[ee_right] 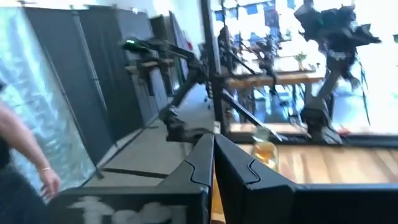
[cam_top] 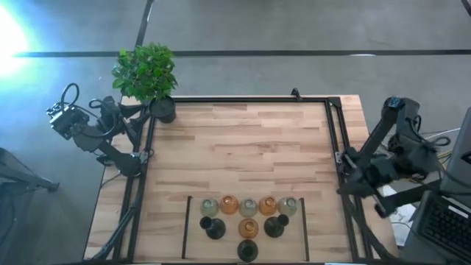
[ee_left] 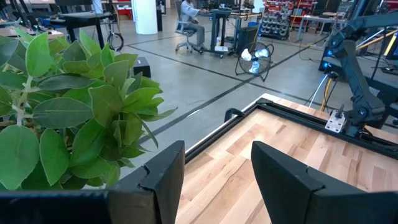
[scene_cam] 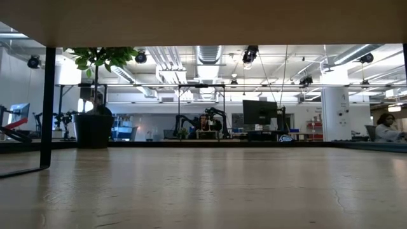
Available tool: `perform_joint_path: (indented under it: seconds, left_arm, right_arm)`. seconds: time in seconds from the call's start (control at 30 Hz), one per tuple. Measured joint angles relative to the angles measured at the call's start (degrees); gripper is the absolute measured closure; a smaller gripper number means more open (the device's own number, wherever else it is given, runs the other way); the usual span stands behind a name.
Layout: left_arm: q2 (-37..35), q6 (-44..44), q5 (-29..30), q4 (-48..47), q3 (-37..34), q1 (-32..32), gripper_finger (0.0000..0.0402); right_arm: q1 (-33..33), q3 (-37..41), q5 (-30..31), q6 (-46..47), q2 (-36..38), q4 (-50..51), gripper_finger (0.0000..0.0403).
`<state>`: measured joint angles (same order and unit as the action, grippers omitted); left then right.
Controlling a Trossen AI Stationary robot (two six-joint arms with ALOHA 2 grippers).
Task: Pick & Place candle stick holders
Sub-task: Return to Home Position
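Note:
Several candle stick holders stand in rows near the table's front edge, between two black strips. The far row alternates pale glass (cam_top: 210, 207) and amber glass (cam_top: 229, 205). Closer to the front are two black ones (cam_top: 214, 227), one more amber (cam_top: 248, 227) and a dark round one (cam_top: 247, 250). My left gripper (ee_left: 217, 155) is open, raised off the table's far left corner (cam_top: 112, 110) beside the plant. My right gripper (ee_right: 213, 140) is shut, raised at the table's right edge (cam_top: 344, 184). It points across the table, with an amber holder (ee_right: 264, 151) ahead of it.
A leafy green plant in a black pot (cam_top: 147, 73) stands at the far left corner and fills the left of the left wrist view (ee_left: 68, 106). A black frame (cam_top: 331, 132) runs along the table's edges. A person's hand (ee_right: 46, 180) shows beyond the table.

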<state>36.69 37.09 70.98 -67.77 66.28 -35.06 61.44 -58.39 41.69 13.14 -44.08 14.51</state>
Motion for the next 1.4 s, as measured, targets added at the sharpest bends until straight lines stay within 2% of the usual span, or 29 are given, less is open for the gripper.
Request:
perform_joint_path:
  seconds: [0.1, 0.3, 0.7, 0.9, 1.2, 1.4]
  left_arm:
    - [0.0, 0.0, 0.0, 0.0, 0.0, 0.0, 0.0211]
    - [0.0, 0.0, 0.0, 0.0, 0.0, 0.0, 0.0211]
    - [0.0, 0.0, 0.0, 0.0, 0.0, 0.0, 0.0211]
    - [0.0, 0.0, 0.0, 0.0, 0.0, 0.0, 0.0211]
    - [0.0, 0.0, 0.0, 0.0, 0.0, 0.0, 0.0211]
    - [0.0, 0.0, 0.0, 0.0, 0.0, 0.0, 0.0211]
  right_arm:
    - [-6.0, 2.5, -5.3, 1.7, 1.2, 0.1, 0.0395]
    - [-14.0, 8.6, -11.2, 3.5, 3.8, -0.5, 0.0395]
    - [-22.7, 25.3, -11.6, 6.1, 10.4, -13.1, 0.0395]
    - [-28.5, 33.2, -11.8, 6.3, 9.1, -19.8, 0.0395]
    - [-36.4, 44.7, -12.3, 6.8, 4.2, -40.6, 0.0395]
    - [-43.7, 46.8, -17.5, 7.0, 0.7, -42.9, 0.0395]
